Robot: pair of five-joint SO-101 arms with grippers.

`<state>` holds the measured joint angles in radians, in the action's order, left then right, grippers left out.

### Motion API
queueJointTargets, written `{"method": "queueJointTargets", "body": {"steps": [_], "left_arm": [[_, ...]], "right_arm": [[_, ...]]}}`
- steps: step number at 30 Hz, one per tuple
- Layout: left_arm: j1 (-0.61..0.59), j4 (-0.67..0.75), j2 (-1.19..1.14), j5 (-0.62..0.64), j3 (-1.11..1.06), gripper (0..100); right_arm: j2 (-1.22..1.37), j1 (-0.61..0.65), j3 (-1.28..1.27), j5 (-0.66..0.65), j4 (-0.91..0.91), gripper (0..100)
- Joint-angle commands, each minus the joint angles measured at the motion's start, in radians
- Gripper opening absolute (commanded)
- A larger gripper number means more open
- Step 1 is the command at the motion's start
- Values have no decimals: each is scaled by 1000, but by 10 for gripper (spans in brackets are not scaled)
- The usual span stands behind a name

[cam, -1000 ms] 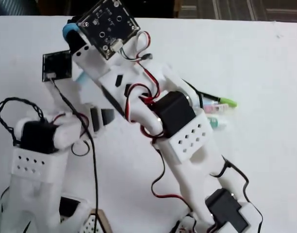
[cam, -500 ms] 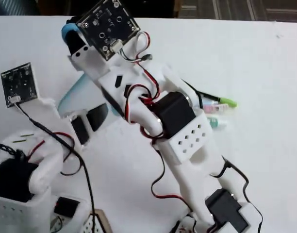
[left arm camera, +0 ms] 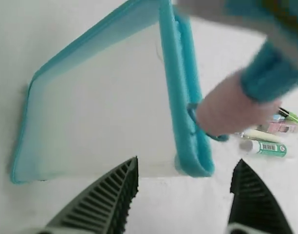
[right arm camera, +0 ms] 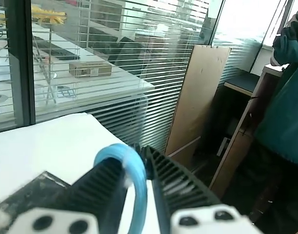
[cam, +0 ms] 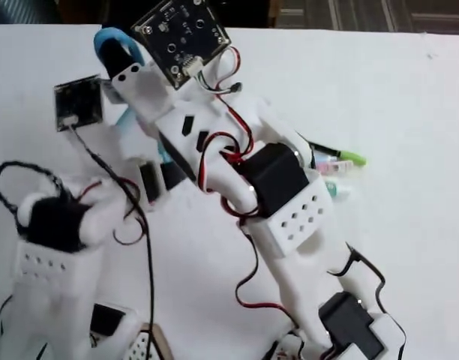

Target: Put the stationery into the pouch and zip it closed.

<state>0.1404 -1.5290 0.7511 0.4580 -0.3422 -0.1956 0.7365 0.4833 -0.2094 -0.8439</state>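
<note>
So far nothing looks packed. The left gripper (left arm camera: 187, 170), jaws apart, hangs just above the flat teal pouch (left arm camera: 100, 97). Next to it, the right gripper (right arm camera: 134, 158) is clamped on the pouch's blue loop (right arm camera: 139, 195). Well beyond both grippers, the markers (cam: 338, 159) lie loose on the table (cam: 409, 90). Filling and zipping are left, I judge, and the right arm's bulk stands between pouch and markers.

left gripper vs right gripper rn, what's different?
The left gripper is open; the right gripper is shut on a blue loop. The left gripper points down at the pouch lying on the table; the right gripper points out level toward the windows. Both have dark ribbed fingers.
</note>
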Motion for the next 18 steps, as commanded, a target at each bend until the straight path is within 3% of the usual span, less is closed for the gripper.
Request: {"method": "queueJointTargets", "body": {"steps": [1, 9, 18], "left_arm": [[-76, 14, -59, -11, -2, 319], [-153, 5, -222, -51, 5, 311], [-160, -37, -226, -287, 9, 119]], "right_arm": [[-13, -5, 41, 12, 13, 17], [-8, -5, 41, 12, 13, 17], [-5, -56, 41, 12, 19, 17]]}}
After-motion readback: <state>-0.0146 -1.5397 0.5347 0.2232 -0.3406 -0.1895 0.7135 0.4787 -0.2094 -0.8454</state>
